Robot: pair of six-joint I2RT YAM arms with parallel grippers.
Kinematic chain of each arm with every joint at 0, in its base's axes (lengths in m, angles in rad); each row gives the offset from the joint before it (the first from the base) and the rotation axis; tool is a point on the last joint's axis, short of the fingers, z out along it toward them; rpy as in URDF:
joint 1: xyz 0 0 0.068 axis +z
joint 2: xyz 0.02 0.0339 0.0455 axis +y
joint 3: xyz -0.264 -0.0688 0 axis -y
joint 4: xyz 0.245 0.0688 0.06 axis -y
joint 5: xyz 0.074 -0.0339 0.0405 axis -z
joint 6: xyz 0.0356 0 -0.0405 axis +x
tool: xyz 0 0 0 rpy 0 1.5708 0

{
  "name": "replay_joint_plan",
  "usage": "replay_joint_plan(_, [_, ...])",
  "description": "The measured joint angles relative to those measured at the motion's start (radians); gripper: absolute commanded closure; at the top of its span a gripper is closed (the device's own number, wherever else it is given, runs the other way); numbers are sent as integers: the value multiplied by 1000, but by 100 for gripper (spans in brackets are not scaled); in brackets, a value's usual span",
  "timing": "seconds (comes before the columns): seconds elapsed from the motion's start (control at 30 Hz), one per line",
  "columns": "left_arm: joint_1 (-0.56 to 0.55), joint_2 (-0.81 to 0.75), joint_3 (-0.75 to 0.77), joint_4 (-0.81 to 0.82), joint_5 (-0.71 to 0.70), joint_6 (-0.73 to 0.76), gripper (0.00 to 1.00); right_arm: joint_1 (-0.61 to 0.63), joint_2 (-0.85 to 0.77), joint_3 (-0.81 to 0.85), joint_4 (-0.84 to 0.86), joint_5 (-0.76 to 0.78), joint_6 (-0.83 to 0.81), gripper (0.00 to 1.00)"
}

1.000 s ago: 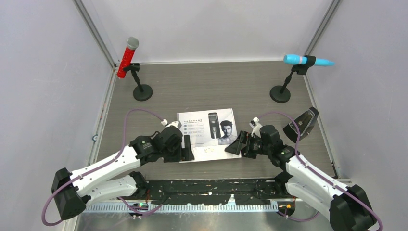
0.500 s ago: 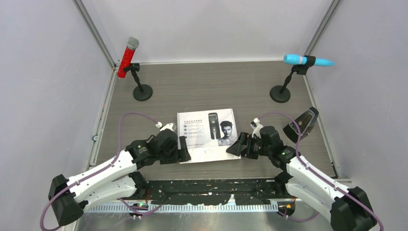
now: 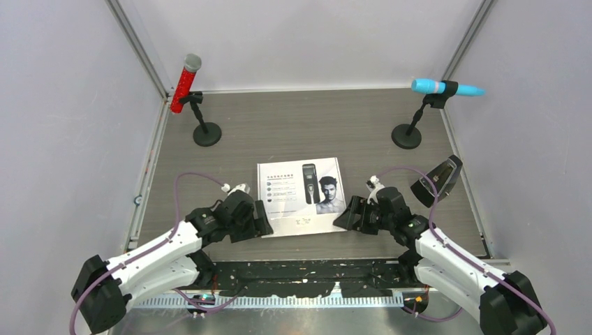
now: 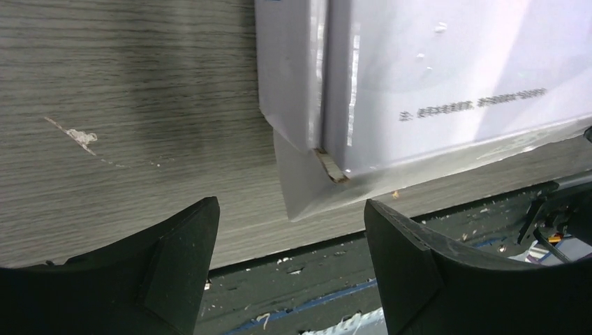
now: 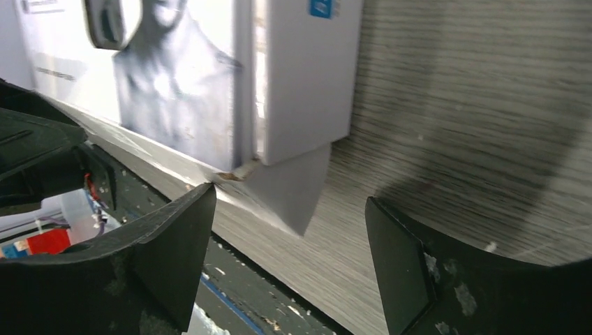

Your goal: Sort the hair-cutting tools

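Left hand [image 4: 291, 206] back, box [image 4: 447, 63] just ahead

The right gripper [image 5: 290, 204] is gaping wide just off the white box [image 5: 300, 77]'s corner. A flap [image 5: 297, 187] is jutting from that corner over the grey table [image 5: 475, 105].

White box [image 4: 447, 77] partly beyond the top edge in both wrist views, its lid print [image 3: 280, 183] illegibly small
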Motion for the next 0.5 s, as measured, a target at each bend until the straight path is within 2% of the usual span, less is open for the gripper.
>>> replay_joint_plan(0.33, [71, 3, -106, 93, 32, -52, 27, 1, 0, -22, -1, 57, 4, 28])
replay_joint_plan(0.5, [98, -5, -124, 132, 47, -79, 33, 1, 41, -23, 36, 76, 6, 39])
